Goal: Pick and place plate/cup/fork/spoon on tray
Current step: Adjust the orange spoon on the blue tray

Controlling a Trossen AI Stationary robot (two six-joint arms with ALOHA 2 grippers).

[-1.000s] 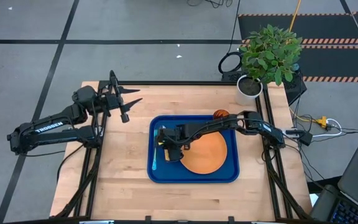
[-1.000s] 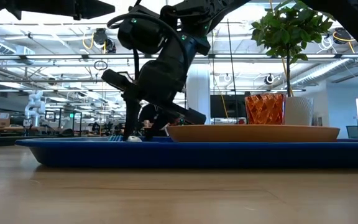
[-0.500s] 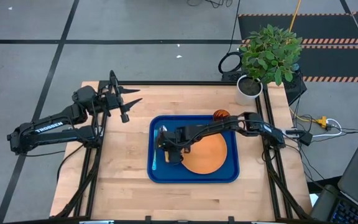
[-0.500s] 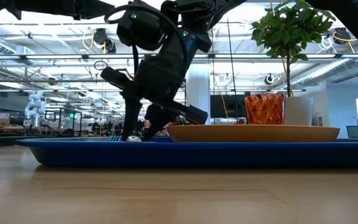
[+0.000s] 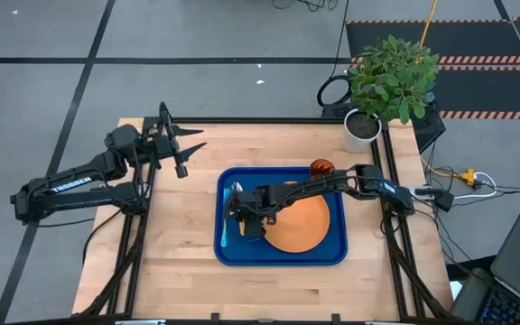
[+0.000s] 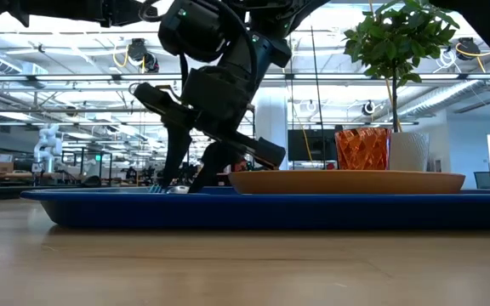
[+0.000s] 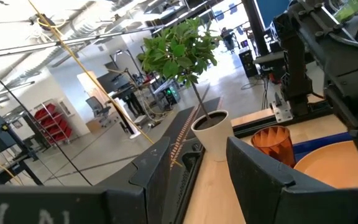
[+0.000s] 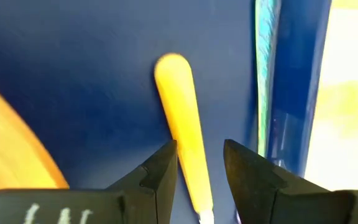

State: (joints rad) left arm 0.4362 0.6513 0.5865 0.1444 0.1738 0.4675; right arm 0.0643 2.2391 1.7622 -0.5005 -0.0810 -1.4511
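The blue tray (image 5: 283,253) lies mid-table. On it are the orange plate (image 5: 301,224), the orange-red cup (image 5: 321,167) at its far right corner, and the light-blue fork (image 5: 226,236) along its left rim. The spoon lies flat on the tray floor left of the plate, its silver bowl (image 5: 236,190) toward the far side. My right gripper (image 5: 239,206) points down over the spoon's orange handle (image 8: 178,106), open, one finger on each side of it (image 8: 199,152). My left gripper (image 5: 181,149) is open and empty above the table's far left. My right gripper stands astride the spoon's handle (image 8: 188,155), fingers pointing down from above, across the handle. One finger (image 8: 163,171) is close against the handle's side; I cannot tell whether it touches. A gap shows at the other finger (image 8: 247,177). The spoon lies flat on the tray floor.
A white pot with a green plant (image 5: 362,125) stands at the table's far right corner, just behind the cup. Bare wood lies left of the tray and along the near edge (image 5: 179,244).
My right gripper has risen a little over the spoon and tipped, its wrist higher in the low view. The spoon stays on the tray floor.
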